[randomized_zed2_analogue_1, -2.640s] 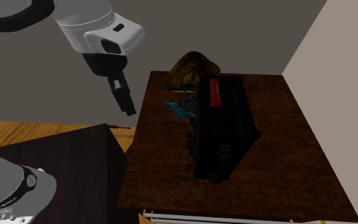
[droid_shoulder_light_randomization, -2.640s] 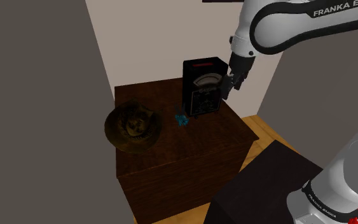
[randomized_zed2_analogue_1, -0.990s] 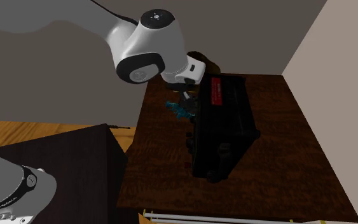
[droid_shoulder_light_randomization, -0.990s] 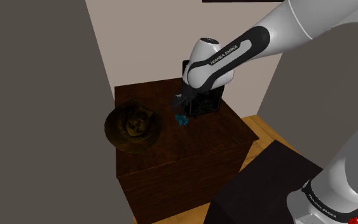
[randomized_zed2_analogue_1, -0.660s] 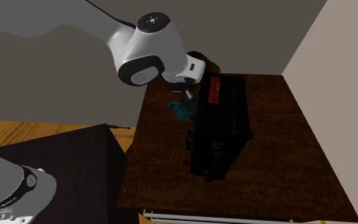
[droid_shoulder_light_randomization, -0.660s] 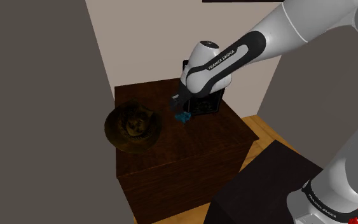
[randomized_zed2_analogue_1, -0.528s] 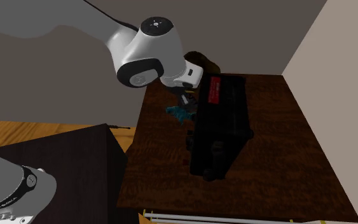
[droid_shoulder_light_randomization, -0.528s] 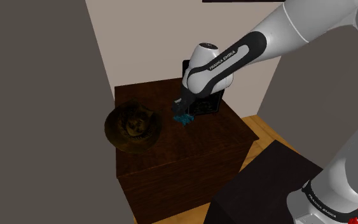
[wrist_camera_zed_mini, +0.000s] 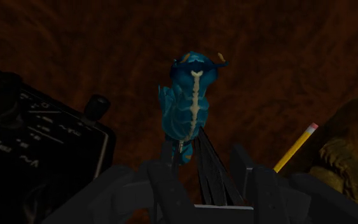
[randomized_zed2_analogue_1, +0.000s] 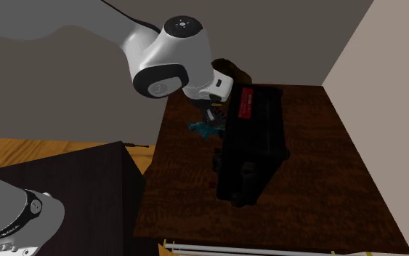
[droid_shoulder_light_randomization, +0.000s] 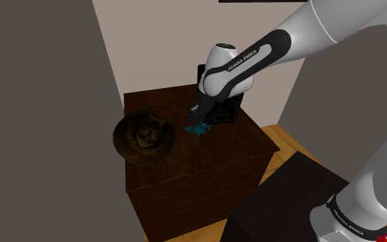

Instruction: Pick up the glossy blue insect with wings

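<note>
One gripper, fingers apart, straddles the tail of one blue winged insect at the shoulder view's centre, on one dark wooden cabinet. One black meter stands just upper right. One pencil lies beside one brown hat at the left edge. Bare top lies lower right.

Tail of blue insect hidden behind gripper, lower end of pencil too, black meter cut by edge

Both exterior views overlook the dark table from different sides — wrist close above.
</note>
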Robot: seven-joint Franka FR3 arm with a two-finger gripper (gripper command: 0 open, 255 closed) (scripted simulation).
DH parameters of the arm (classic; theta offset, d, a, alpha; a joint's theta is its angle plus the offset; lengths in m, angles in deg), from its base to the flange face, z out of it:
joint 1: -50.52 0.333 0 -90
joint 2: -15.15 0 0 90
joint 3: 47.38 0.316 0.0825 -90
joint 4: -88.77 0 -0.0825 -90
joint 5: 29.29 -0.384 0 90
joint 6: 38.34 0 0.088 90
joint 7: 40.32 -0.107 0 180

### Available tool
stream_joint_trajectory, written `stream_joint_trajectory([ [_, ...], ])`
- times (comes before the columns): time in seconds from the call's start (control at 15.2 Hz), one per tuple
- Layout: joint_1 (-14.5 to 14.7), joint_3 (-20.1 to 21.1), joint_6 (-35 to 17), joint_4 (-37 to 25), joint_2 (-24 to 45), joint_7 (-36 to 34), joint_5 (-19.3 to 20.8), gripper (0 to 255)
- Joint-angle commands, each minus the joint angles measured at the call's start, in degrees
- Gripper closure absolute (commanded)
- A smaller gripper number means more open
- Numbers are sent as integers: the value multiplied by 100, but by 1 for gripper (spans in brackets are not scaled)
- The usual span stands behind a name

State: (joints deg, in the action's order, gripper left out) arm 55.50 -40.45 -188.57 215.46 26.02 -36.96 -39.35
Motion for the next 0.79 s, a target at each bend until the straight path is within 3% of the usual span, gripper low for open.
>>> stream_joint_trajectory([
  [0.0,2,-2,155,-29,-93,-25,12,255],
  [0.73,-11,-23,946,-301,-616,-146,82,255],
])
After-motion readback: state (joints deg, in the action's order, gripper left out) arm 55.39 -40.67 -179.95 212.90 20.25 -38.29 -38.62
